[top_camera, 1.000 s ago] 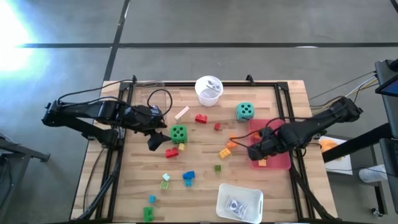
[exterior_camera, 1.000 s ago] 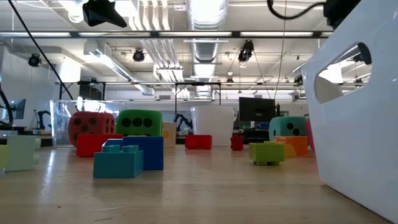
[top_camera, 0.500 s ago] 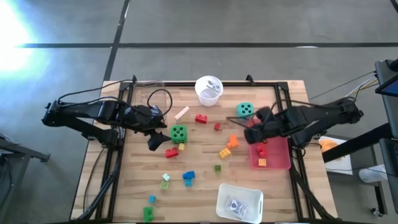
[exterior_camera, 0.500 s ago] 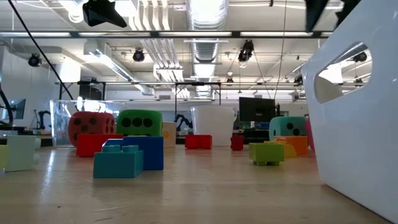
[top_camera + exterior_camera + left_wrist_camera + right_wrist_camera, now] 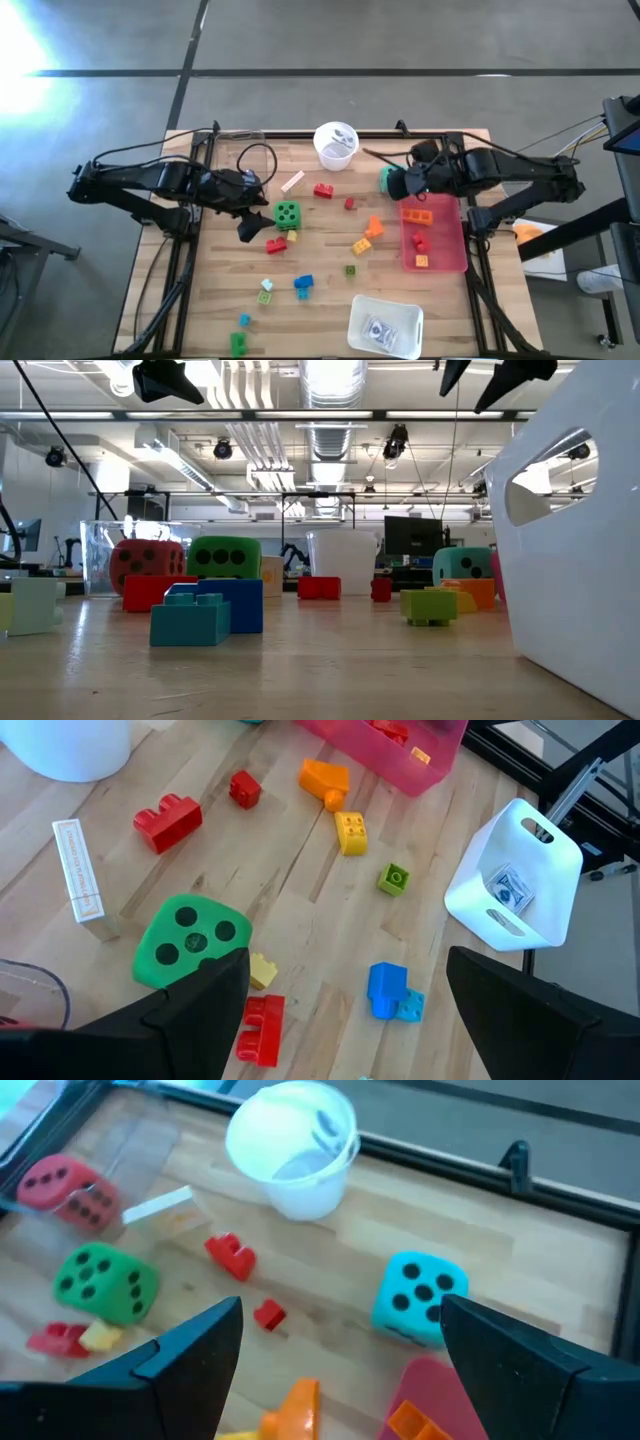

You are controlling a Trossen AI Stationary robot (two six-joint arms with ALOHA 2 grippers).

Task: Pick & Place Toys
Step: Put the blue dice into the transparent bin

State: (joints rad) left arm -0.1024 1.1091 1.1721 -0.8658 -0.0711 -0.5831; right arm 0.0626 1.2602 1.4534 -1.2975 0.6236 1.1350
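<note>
Pale wood planks make up the tabletop (image 5: pixel 320 250). In the high view the right gripper (image 5: pixel 398 183) hangs with its fingers spread over the teal black-dotted die (image 5: pixel 386 180) near the far right corner, holding nothing; it is raised high and moving on toward the far edge. A second ago it stood lower, over the pink plastic tray (image 5: pixel 435 232) at the right edge, where a red and two orange bricks now lie, so I judge a drop-off is done. The left gripper (image 5: pixel 256 205), also spread and empty, waits beside the green black-dotted die (image 5: pixel 288 214) near the left edge, unmoved. The white round cup (image 5: pixel 336 145) sits at the far edge, the white rectangular tray (image 5: pixel 385 324) at the near edge.

The low view shows a red die (image 5: pixel 146 564), the green die, blue bricks (image 5: pixel 206 610) and the teal die resting on the wood; dark fingertips now show at the top right, where earlier less was seen.

The left wrist view looks past its parted fingers at the green die, with a red brick (image 5: pixel 167 821) and a yellow brick (image 5: pixel 350 831) scattered beyond.

The right wrist view frames the teal die (image 5: pixel 420 1294) between its open fingers, near the cup.
</note>
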